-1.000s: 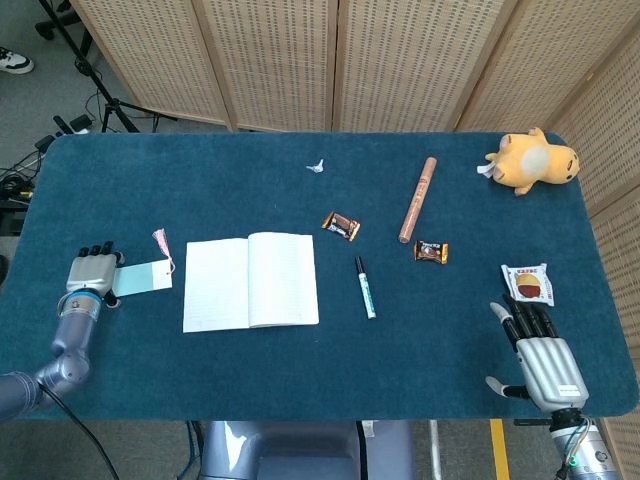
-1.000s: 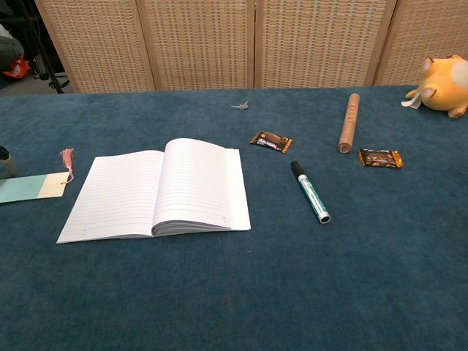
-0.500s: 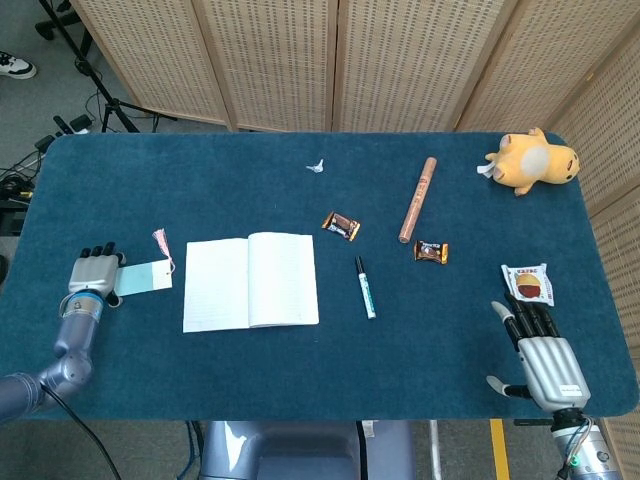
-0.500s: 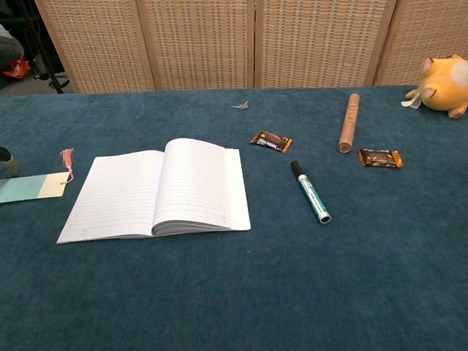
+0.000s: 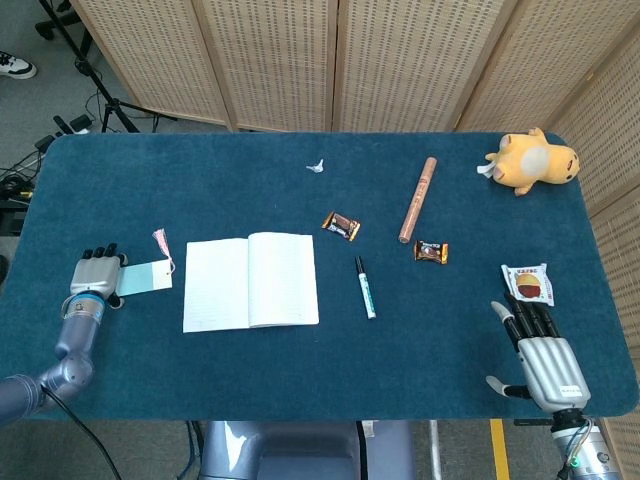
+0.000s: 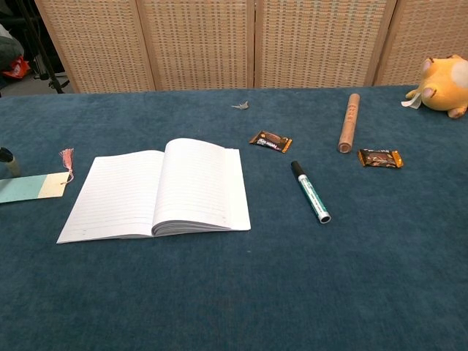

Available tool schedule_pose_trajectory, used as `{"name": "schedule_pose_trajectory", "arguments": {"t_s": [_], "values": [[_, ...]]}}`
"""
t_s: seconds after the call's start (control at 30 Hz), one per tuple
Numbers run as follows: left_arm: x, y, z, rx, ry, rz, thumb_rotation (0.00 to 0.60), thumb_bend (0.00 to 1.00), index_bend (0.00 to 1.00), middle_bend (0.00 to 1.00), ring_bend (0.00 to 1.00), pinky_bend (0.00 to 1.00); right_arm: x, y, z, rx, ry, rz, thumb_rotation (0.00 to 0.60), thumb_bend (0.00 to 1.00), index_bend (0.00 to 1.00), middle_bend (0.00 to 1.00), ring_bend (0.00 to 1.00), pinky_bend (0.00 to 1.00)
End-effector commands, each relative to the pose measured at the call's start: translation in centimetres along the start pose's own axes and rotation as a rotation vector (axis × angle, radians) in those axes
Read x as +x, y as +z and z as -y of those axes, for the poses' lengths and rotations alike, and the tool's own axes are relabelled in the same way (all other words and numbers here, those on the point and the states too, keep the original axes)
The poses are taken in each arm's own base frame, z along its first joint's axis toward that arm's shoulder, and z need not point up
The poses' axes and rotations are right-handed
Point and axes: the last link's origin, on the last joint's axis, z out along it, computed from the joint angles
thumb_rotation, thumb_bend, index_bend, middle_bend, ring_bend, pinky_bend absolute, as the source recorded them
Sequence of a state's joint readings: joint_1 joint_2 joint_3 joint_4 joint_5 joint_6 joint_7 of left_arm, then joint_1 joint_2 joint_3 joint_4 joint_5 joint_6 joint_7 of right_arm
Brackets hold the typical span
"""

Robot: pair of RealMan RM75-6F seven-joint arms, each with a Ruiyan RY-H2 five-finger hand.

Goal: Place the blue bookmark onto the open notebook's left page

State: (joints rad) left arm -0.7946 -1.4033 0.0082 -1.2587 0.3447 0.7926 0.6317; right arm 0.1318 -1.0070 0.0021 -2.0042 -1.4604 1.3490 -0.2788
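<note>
The blue bookmark (image 5: pixel 143 277) with a pink tassel (image 5: pixel 160 242) lies flat on the table, just left of the open notebook (image 5: pixel 250 281). In the chest view the bookmark (image 6: pixel 29 187) reaches the frame's left edge, beside the notebook's left page (image 6: pixel 117 193). My left hand (image 5: pixel 92 276) rests at the bookmark's left end, fingers pointing away and holding nothing; whether it touches the bookmark I cannot tell. One of its fingertips (image 6: pixel 6 158) shows in the chest view. My right hand (image 5: pixel 538 357) hovers open above the table near the front right corner, fingers straight and side by side.
A marker pen (image 5: pixel 365 287) lies right of the notebook. Beyond it are two wrapped sweets (image 5: pixel 341 226) (image 5: pixel 431 252), a brown tube (image 5: pixel 418 198), a yellow plush toy (image 5: pixel 533 162) and a snack packet (image 5: pixel 527 283). A small scrap (image 5: pixel 317 165) sits mid-back.
My left hand has slid slightly towards the table's front edge. The bookmark, the notebook and the right hand have not moved.
</note>
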Motion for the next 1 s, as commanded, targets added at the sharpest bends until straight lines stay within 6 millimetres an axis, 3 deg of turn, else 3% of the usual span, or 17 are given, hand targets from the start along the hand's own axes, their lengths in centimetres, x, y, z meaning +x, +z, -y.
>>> {"name": "schedule_pose_trajectory", "arguments": {"t_s": [0.03,1.0], "values": [[0.07,-0.08,-0.01,-0.001,0.001,-0.003,0.600,0.30,0.27,0.00,0.00,0.00,0.03,-0.02,0.02,0.001,0.001,-0.002,0.600,0.10,0.00,0.00,0.00,0.00],[-0.26,-0.17,0.07,0.003,-0.001,-0.002,0.600,0.38,0.28,0.00,0.00,0.00,0.25,-0.20,0.00,0.006,0.006,-0.017,0.600,0.10,0.00,0.00,0.00,0.00]]}}
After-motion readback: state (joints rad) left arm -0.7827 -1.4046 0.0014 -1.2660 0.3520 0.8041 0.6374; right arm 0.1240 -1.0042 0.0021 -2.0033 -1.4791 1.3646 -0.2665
